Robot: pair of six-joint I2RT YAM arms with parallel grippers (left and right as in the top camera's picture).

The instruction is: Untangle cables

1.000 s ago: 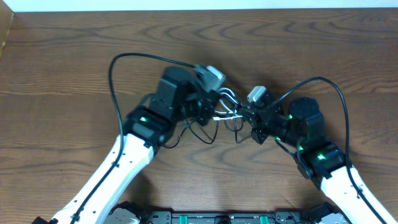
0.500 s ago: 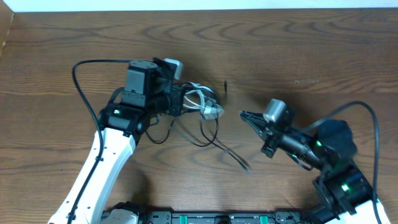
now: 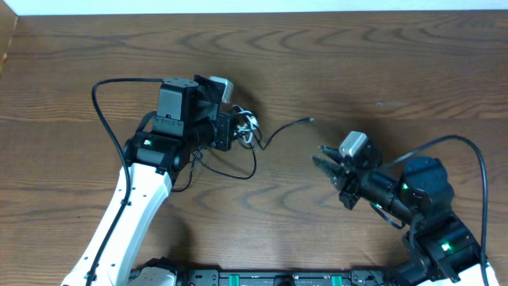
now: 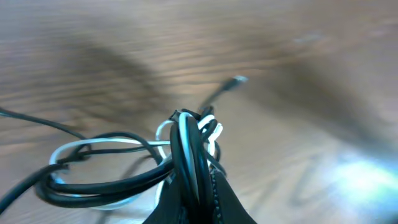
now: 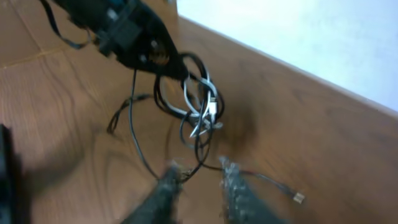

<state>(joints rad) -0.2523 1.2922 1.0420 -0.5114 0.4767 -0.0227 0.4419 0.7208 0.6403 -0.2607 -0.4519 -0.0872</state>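
The cables are a tangle of black and white cords [image 3: 248, 131] bunched at my left gripper [image 3: 236, 129], which is shut on them left of centre. In the left wrist view the black and white strands [image 4: 189, 149] run between the closed fingers, with loops hanging left. One black cord trails right to a small plug end [image 3: 309, 121], and black loops [image 3: 230, 168] hang in the air below. My right gripper [image 3: 327, 159] is open and empty, apart from the bundle, to its right. The right wrist view shows the tangle [image 5: 199, 106] ahead of its open fingers [image 5: 199, 171].
The wooden table [image 3: 381, 71] spreads around both arms. A thick black robot cable [image 3: 119, 83] arcs over the left arm and another [image 3: 452, 143] over the right arm. A pale wall edge runs along the far side.
My right gripper let go of the cords and drew back to the right. My left gripper pulled the bundle left and keeps holding it. A loose black end swung up to the right.
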